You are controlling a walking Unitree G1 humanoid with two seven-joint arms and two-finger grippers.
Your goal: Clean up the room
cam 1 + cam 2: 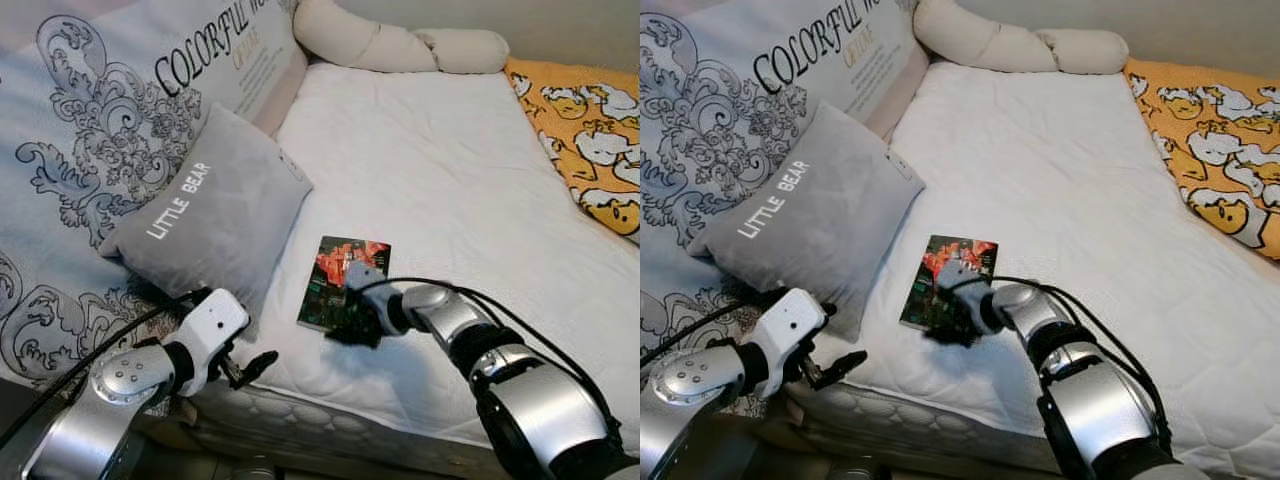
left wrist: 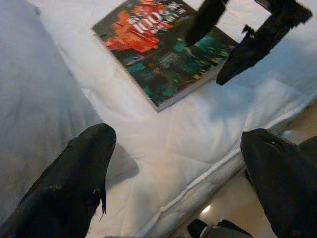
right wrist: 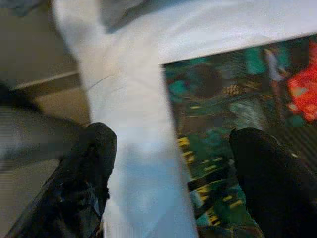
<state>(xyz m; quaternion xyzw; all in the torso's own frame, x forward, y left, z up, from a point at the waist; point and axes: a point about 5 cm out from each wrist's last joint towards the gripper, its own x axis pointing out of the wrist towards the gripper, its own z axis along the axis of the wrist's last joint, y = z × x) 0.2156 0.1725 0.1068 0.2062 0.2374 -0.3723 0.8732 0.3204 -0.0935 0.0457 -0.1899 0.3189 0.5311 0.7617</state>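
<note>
Two silver arms, metallic segmented shells with rounded joint housings. Left arm [image 1: 120,385]: round silver joint cap with small dark screw holes, then a white boxy wrist block carrying two dark dots. Black cable runs along it. Right arm [image 1: 520,390]: silver casings split by black ribbed collars, thin black cables looping above. Each gripper has long, matte black, round-tipped fingers [image 2: 74,183].

White quilted bed [image 1: 430,170], grey patterned headboard cushion [image 1: 90,130], cream bolster [image 1: 400,42], orange duck-print blanket [image 1: 585,140], pale wall.
</note>
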